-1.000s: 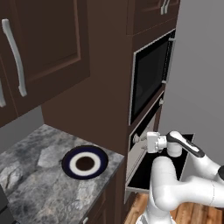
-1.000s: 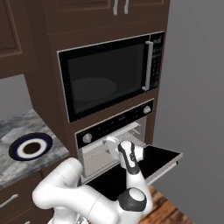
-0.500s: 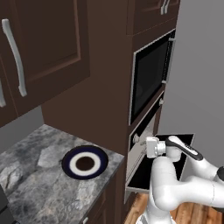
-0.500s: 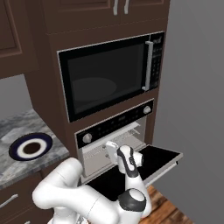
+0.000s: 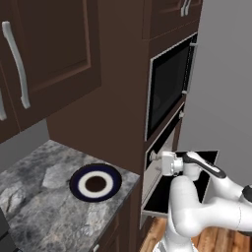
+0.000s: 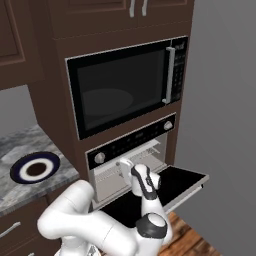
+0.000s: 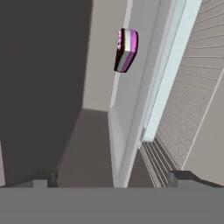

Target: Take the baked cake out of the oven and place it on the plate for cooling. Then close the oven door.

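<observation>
One tool (image 7: 112, 177), fingers spread wide apart, nothing between them, poked into the mouth of the oven (image 6: 131, 165) just above the dropped oven door (image 6: 172, 184). In the hand view the two dark fingertips (image 7: 43, 178) sit at the bottom, pointing deep into the cavity. The baked cake (image 7: 126, 50) is well ahead of them, a small dark slice with a pale layer and pinkish tint, sitting on the grey oven shelf (image 7: 131, 100) toward its far end; that view is rolled, so I can't tell which side of the cavity it's on. A wire oven rack (image 7: 197, 87) runs alongside.

Risks, as I judge them: the slice is small and far in, so closing early grabs air; a tilted approach could nudge it deeper or tip it over. Fingers or wrist could scrape the shelf edge or wire rack on the way in. Squeezing a soft wedge too hard may crush it. Pulling out low could catch the open door.

The plate (image 5: 95, 182) waits on the grey marbled bench (image 5: 34, 206), near its right edge beside the oven column, bare centre. Microwave (image 6: 122, 90) sits above the oven.

Count: one cake slice, one plate, one oven, one oven door open, one microwave, one arm.
</observation>
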Motion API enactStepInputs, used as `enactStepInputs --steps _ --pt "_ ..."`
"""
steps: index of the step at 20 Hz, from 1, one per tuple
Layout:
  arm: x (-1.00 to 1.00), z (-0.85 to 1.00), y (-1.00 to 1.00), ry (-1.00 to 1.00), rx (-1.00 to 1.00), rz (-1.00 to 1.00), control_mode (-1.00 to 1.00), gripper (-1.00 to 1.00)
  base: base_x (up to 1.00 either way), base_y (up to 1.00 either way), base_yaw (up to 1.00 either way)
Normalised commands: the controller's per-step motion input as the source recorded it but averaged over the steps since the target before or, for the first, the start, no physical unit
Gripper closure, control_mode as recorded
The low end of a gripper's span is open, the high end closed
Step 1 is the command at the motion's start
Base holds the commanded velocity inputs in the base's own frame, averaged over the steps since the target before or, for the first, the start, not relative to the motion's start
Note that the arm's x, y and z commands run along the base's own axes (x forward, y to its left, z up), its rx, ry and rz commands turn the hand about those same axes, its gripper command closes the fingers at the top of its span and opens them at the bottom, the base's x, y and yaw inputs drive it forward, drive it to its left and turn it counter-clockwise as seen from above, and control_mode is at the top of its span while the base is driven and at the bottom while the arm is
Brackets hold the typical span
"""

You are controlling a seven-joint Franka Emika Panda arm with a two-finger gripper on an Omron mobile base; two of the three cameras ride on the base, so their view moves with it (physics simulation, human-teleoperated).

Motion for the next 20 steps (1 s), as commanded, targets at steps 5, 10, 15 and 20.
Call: enactStepInputs --steps 5,10,15,20 --pt "0.3 -0.16 0.0 0.0 0.02 0.0 -1.0 -1.0 0.0 0.0 0.0" --pt "0.29 -0.44 0.0 0.0 0.0 0.0 -1.0 -1.0 0.0 0.0 0.0" --pt "0.28 -0.44 0.0 0.0 0.0 0.0 -1.0 -1.0 0.0 0.0 0.0" --pt "0.31 -0.34 0.0 0.0 0.01 0.0 -1.0 -1.0 0.0 0.0 0.0"
